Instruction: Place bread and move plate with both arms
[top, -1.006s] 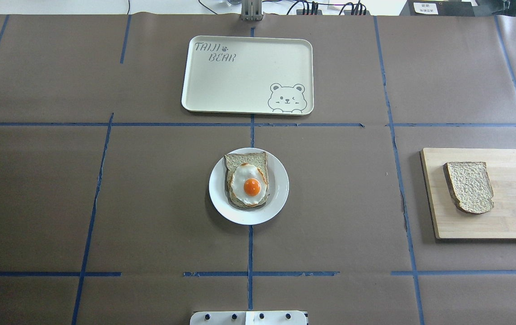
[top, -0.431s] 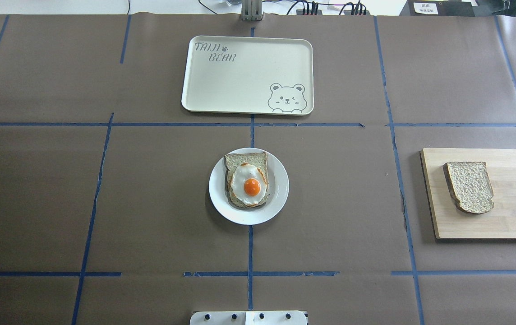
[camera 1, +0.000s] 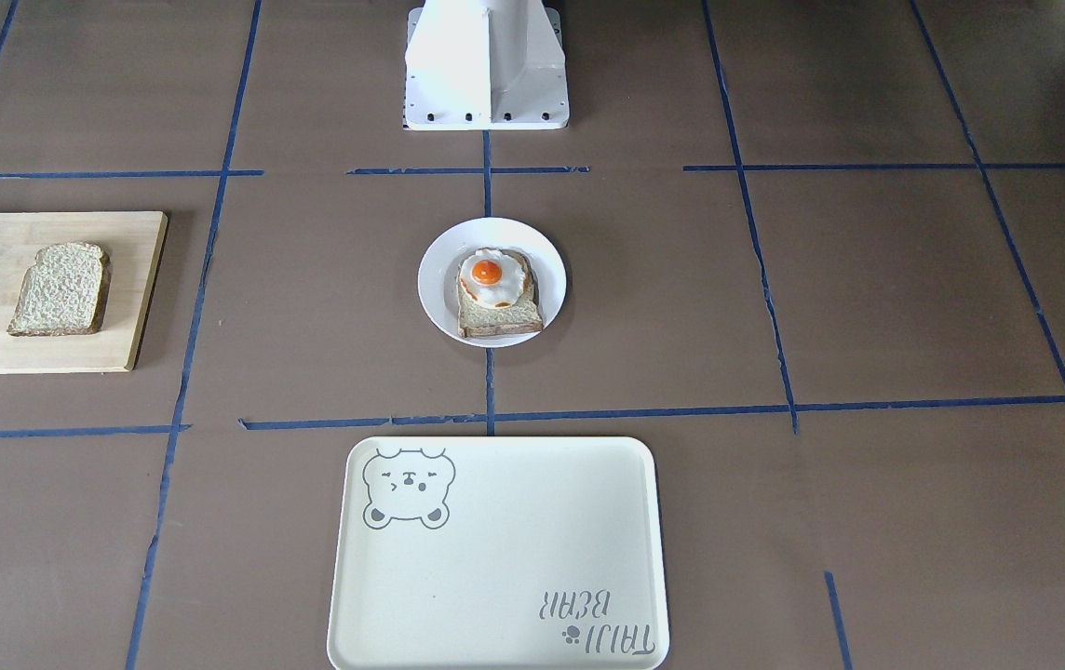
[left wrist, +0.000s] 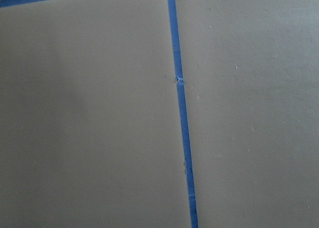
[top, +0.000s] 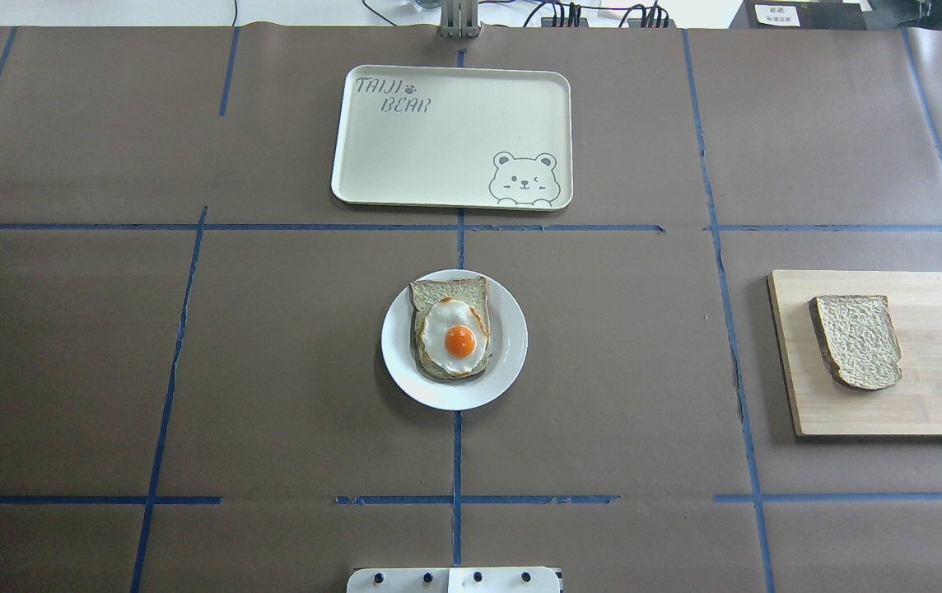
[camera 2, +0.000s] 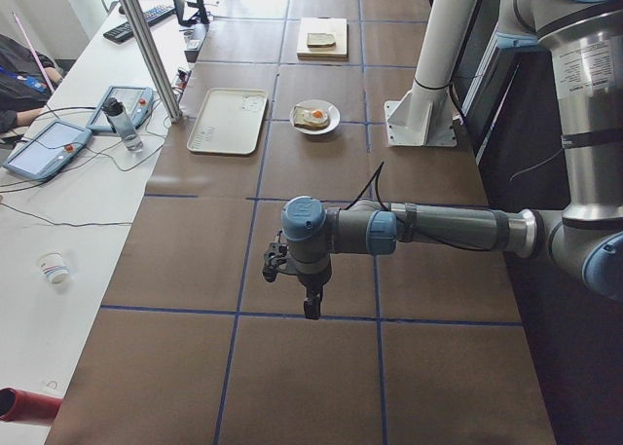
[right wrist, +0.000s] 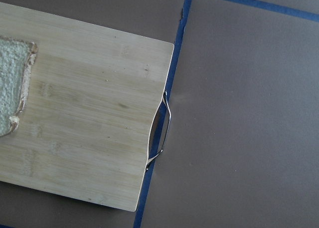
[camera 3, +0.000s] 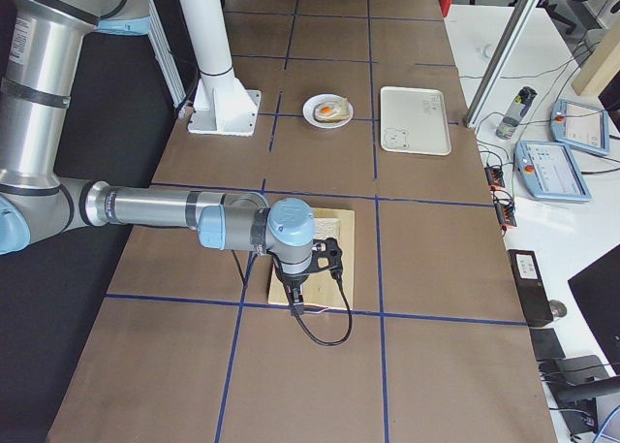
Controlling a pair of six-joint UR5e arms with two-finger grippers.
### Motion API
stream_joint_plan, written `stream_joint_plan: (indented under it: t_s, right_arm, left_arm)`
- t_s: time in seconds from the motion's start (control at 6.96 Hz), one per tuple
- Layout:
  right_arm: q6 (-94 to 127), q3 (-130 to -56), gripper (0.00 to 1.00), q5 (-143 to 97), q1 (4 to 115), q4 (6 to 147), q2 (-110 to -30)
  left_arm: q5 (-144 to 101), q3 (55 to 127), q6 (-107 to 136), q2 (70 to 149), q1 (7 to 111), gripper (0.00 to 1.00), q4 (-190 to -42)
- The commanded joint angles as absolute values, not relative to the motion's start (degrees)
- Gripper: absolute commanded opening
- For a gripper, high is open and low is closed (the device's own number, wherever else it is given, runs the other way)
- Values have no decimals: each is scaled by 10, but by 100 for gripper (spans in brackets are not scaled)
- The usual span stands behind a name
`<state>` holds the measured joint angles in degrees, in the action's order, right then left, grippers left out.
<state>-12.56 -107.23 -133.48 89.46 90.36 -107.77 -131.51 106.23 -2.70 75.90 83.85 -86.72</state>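
Bread (top: 858,341) lies flat on a wood board (top: 940,403) far out on the right side of the table (top: 191,371), well apart from the plate (top: 395,350) in the middle. The plate already has another slice with a fried egg (top: 459,340) on it. A big tray (top: 438,148) sits on the far side, past the plate. The bread looks light and soft, so I think a hard squeeze would squash or tear it. The crust looks like the firmest part, so a gentle pinch across two crust edges seems best. It lies flat, so the grip has to start right down at the board. The plate looks hard and smooth, so it could slip or chip. It is best held by the rim and kept level, or the egg may slide off. The right gripper (camera 3: 295,298) hangs over the board, near the bread. The left gripper (camera 2: 311,307) hangs over the table on the left, well apart from the plate. Both show only from the side, so I cannot tell if either is spread apart or closed together.
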Motion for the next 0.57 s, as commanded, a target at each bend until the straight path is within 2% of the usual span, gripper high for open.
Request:
stream_joint_plan:
  t_s: [0.0,0.29,0.43]
  right_arm:
    - [-112,-1065,100,-1359,890,901,-1071]
    - [-24,-1064,99,-1473,873,865,-1072]
    - [72,-1063,99,-1472,842,783,-1075]
  left_arm:
    - [-1315,1067,-26,759,838,100,-867]
    - [-1316,1067,-26,764,838,100,-867]
    - [-1316,1069,-25,765,838,100,-868]
